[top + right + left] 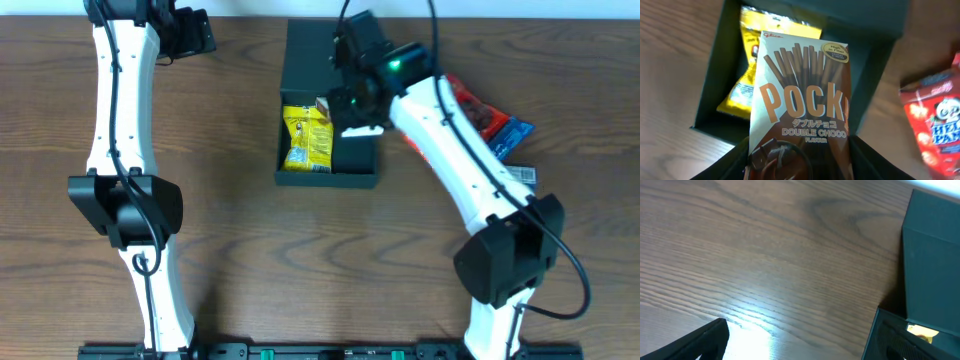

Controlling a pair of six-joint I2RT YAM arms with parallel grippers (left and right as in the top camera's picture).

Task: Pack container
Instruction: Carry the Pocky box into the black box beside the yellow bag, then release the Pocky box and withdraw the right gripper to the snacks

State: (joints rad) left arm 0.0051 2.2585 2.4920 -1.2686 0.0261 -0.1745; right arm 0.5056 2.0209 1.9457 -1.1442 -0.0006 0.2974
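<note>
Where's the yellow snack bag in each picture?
Overhead: yellow bag lies in the left half of the container, upper middle.
Left wrist: just a sliver of the yellow bag, bottom right.
Right wrist: yellow bag at upper left, partly behind the Pocky box.
Shared landmark: the dark container shows in all three.

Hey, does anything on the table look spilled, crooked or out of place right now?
Nothing stands out. The container sits open with a yellow packet lying inside, the right hand holds the Pocky box over it, and red packets lie beside it.
</note>
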